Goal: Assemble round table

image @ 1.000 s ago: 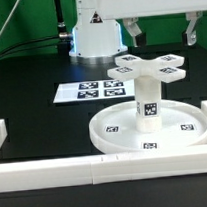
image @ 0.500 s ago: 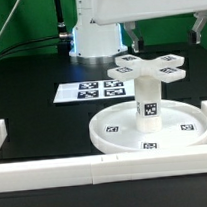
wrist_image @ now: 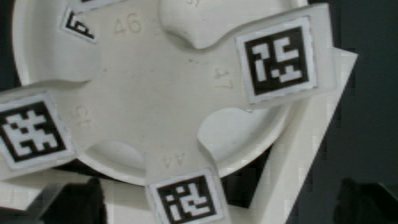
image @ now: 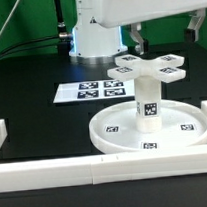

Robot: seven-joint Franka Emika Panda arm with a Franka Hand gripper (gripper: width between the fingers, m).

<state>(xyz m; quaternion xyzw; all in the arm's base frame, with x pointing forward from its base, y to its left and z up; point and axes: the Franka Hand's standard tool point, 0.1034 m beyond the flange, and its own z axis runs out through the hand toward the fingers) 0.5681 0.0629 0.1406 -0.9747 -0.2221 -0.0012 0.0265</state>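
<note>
The round disc (image: 150, 128) lies flat on the black table (image: 34, 71), in the lower right of the exterior view. The thick leg (image: 147, 100) stands straight up from its middle. The cross-shaped piece (image: 148, 65) sits on top of the leg, with its four arms spread out.

The gripper (image: 167, 32) hangs just above the cross-shaped piece, at the top right of that view. Its two fingers (image: 136, 35) are wide apart and hold nothing.

Small black and white square markers are on the disc, the leg and the arms of the cross. The wrist view shows the cross-shaped piece (wrist_image: 178, 105) up close with four of them. No words or brand names can be read.

The marker board (image: 92, 90) lies flat at the middle left. Long white border bars (image: 91, 170) run along the bottom.
</note>
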